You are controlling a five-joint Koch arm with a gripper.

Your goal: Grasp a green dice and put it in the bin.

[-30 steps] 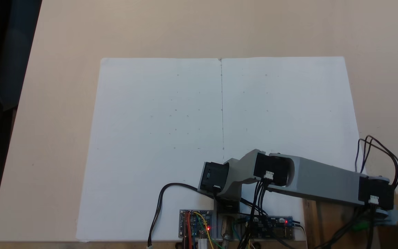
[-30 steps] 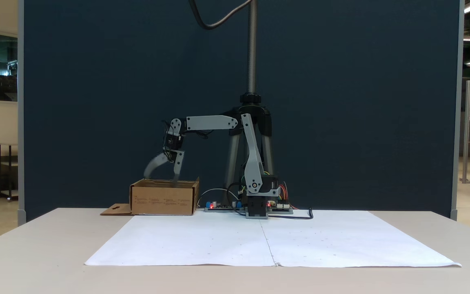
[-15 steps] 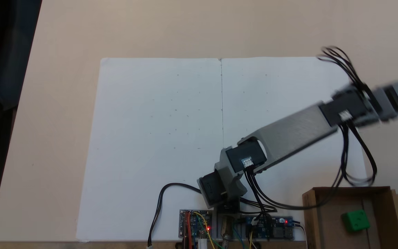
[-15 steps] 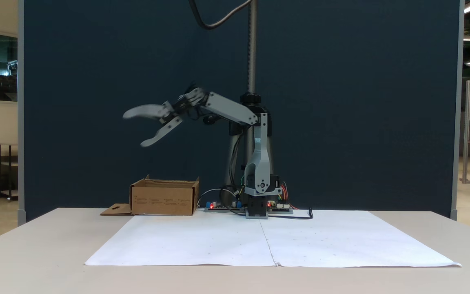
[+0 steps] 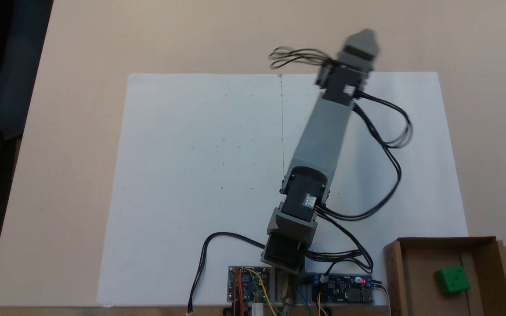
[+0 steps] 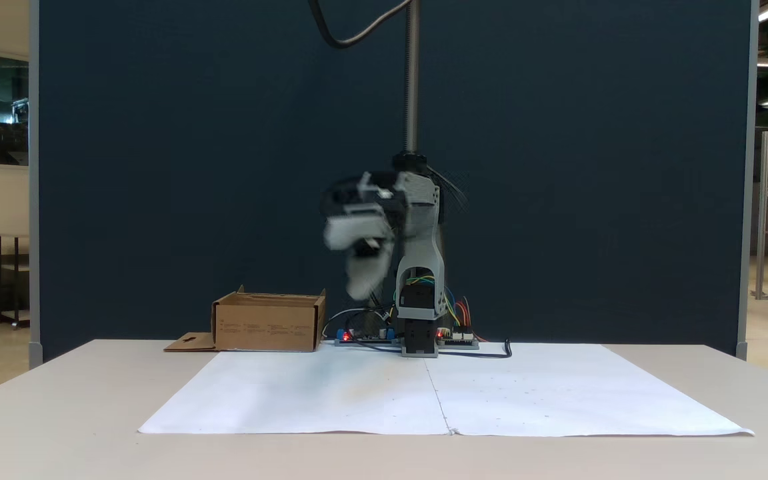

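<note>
swinging away from the bin [image 5: 486, 245] since half a second ago, the arm is now reaching toward 1 o'clock over the paper [image 5: 191, 175]. hand [image 6: 357, 257] is blurring; spread cannot be told. green dice [image 5: 452, 279] is lying inside the bin, at 4 o'clock on the desk [image 5: 81, 52].

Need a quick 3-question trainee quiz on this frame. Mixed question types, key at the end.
1. True or false: the small bright green plastic dice lies inside the shallow brown cardboard box.
2. In the view from above, the grey gripper is over: A) the box, B) the table beyond the white paper sheet's far edge, C) the circuit boards.
3. Fill in: the gripper holds ____.

Key: 1 true; 2 B; 3 nothing visible, though it is motion-blurred.
</note>
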